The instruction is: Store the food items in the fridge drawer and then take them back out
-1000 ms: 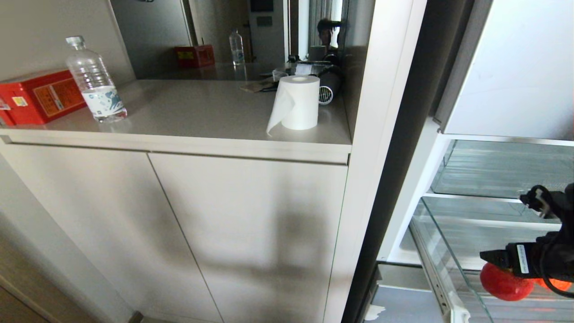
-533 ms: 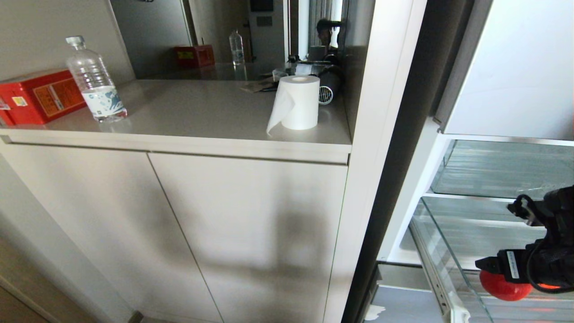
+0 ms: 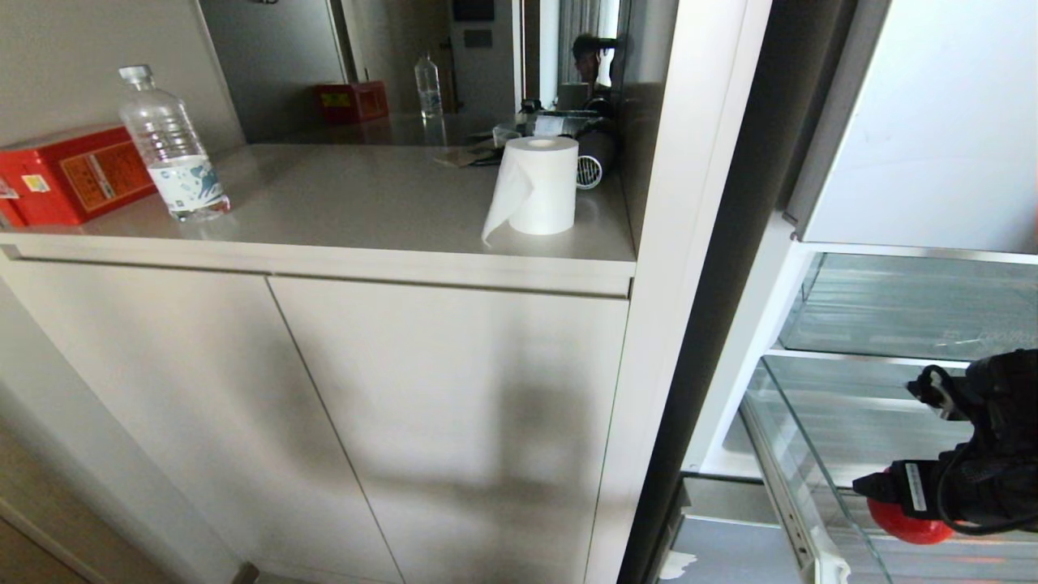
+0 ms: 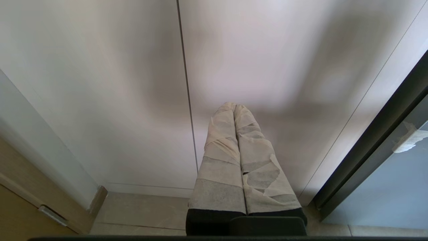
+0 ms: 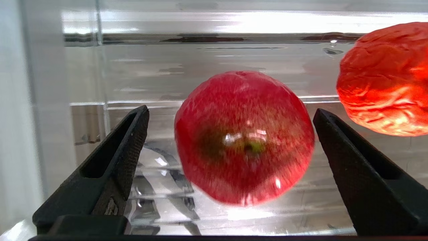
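Your right gripper [image 5: 230,134] sits inside the fridge drawer [image 5: 207,50], low at the right edge of the head view. Its jaws stand fully apart. One black finger lies on each side of a red apple [image 5: 244,137], and a visible gap remains between each finger and the fruit, so nothing is gripped. The apple rests on the clear floor of the drawer, between the two fingers. In the head view you see only part of it [image 3: 912,527] below the dark gripper body [image 3: 957,487].

A second item, a lumpy orange-red fruit [image 5: 384,77], lies in the same drawer just beside the apple. The two do not touch.

Your left gripper [image 4: 234,108] is parked in front of the pale cabinet doors [image 4: 100,83], pointing at them. Its tape-wrapped fingers [image 4: 220,157] are pressed together and hold nothing.

On the table [image 3: 365,195] above the cabinet stand a clear water bottle [image 3: 172,150], a red box [image 3: 69,174] and a white paper roll [image 3: 537,185], well apart from the drawer.
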### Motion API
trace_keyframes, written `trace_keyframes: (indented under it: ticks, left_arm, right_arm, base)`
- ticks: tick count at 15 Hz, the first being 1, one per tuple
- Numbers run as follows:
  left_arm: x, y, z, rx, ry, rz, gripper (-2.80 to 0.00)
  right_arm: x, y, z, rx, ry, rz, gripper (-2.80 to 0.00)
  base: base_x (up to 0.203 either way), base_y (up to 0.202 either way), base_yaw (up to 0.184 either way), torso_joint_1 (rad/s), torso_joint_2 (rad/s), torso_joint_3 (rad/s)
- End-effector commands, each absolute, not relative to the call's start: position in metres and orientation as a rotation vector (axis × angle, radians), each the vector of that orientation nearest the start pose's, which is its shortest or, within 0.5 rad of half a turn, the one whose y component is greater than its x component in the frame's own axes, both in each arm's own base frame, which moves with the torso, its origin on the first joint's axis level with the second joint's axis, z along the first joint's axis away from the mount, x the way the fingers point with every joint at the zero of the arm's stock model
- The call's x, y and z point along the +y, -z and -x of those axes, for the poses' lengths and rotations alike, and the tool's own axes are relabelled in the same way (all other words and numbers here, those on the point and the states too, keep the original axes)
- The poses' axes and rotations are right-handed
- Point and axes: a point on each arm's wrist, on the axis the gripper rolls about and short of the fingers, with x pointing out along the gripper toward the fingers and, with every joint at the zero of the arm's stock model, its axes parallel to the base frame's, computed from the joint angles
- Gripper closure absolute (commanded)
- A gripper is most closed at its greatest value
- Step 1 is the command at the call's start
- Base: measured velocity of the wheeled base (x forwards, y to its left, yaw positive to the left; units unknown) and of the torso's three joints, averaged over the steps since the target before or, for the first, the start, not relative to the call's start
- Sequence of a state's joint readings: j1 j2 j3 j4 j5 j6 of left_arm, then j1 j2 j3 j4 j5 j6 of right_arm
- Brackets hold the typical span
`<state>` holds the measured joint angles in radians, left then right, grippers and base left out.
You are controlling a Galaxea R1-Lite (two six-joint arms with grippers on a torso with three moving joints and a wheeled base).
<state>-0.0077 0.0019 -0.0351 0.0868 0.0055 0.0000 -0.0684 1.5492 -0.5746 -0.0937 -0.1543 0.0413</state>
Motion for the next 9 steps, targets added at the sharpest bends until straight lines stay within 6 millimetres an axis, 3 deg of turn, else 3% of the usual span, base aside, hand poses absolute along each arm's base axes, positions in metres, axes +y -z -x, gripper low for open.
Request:
trace_keyframes:
  ticks: [1,9]
  left_arm:
    - [0.0003,-0.0763,0.0256,0.054,0.002,0.000,0.00]
    - [0.0003,-0.0763,0.0256,0.054,0.002,0.000,0.00]
  right_arm:
    - [-0.0195,-0.1095,-0.2218,0.915,0.230,0.000,-2.80]
    - [-0.0213,-0.1036,-0.2282,0.911,0.232,-0.007,-2.80]
  base:
    - [0.000,0.000,0.000,0.000,0.00,0.000]
    - [0.000,0.000,0.000,0.000,0.00,0.000]
